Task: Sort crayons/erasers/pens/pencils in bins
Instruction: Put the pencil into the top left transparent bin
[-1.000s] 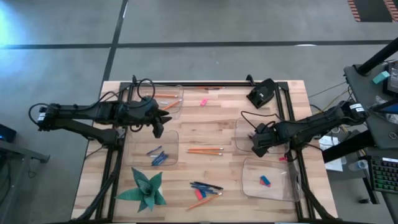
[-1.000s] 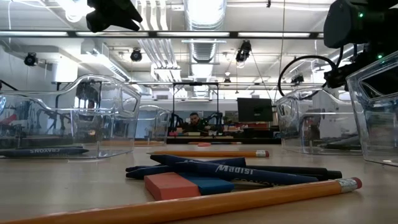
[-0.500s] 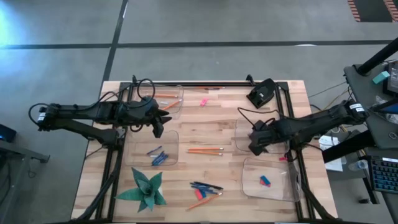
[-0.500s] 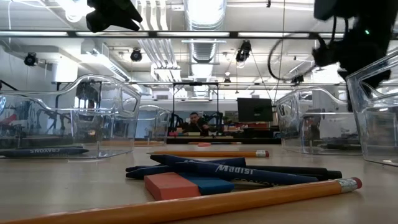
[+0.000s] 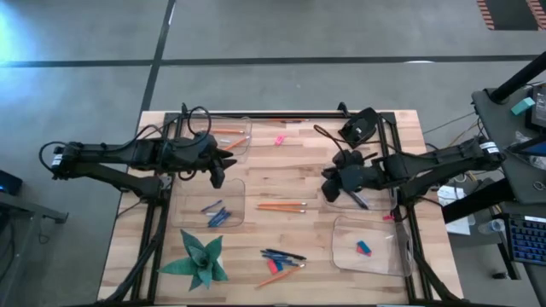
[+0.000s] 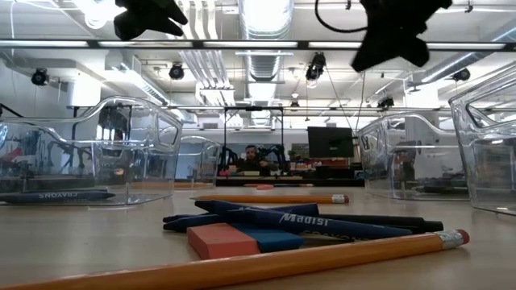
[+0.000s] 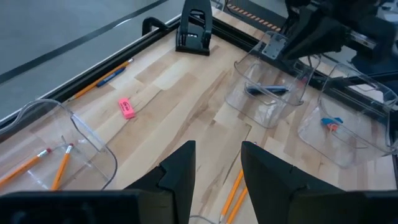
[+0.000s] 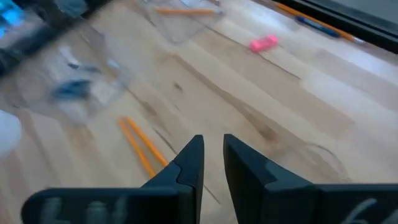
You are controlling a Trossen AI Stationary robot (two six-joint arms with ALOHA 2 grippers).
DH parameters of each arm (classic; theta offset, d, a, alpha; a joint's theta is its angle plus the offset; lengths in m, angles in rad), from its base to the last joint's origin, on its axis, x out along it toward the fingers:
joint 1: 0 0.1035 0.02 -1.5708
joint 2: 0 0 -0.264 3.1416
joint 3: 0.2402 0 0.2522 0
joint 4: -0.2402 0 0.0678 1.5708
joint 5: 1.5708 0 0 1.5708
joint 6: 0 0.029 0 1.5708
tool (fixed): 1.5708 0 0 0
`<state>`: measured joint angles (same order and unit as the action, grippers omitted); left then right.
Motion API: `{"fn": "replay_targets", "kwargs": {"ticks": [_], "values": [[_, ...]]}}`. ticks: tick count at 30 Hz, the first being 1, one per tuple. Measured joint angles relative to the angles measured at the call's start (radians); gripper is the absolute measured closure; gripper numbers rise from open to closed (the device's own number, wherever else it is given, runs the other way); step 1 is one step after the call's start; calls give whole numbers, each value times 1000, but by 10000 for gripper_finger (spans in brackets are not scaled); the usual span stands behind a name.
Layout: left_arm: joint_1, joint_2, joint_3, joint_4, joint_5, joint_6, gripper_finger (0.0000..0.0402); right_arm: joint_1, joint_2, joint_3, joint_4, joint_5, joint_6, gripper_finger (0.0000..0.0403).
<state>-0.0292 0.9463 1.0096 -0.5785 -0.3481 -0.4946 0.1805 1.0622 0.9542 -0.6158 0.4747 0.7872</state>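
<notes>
From above, the right gripper (image 5: pixel 329 183) hangs over the table's middle near two pencils (image 5: pixel 281 205) lying between a bin (image 5: pixel 225 205) of crayons and a bin (image 5: pixel 351 189) holding a pen; the left gripper (image 5: pixel 216 176) waits by the far-left bin. To take a pencil cleanly, the right arm should line its fingers across the stick and drop straight down. At table height, crayons, a pen, an eraser (image 6: pixel 222 240) and a pencil (image 6: pixel 242 266) lie loose up front, with ceiling lights, ducts and a seated person far behind. The left wrist camera shows its fingers (image 7: pixel 180 174) parted, holding nothing, above pale wood planks (image 7: pixel 180 93). The right wrist camera shows narrow-gapped, empty fingers (image 8: pixel 189 165) over the pencils.
</notes>
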Motion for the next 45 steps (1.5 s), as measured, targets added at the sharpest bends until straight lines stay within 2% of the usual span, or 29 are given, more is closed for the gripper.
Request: {"fn": "replay_targets", "kwargs": {"ticks": [5,13,16,20,27,32,36,40,45], "values": [[0,0,0,0,32,-2,286,0,67,-1,127,-2,-89,348],[0,0,0,3,60,-1,286,-3,286,109,142,-5,-125,348],[1,0,0,3,61,-3,286,-4,378,167,139,-46,-192,348],[1,0,0,2,74,-23,286,-5,501,258,115,-67,-223,348],[1,0,0,2,84,-24,286,-20,658,419,-68,-112,-222,348],[1,0,0,2,84,-24,286,-20,727,480,-74,-228,-235,348],[1,0,0,2,84,-24,286,-15,771,495,-75,-301,-364,348],[0,0,0,2,84,-25,286,-4,800,496,-74,-293,-437,348],[0,0,-1,2,84,-25,286,-5,818,494,-53,-292,-380,348]]}}
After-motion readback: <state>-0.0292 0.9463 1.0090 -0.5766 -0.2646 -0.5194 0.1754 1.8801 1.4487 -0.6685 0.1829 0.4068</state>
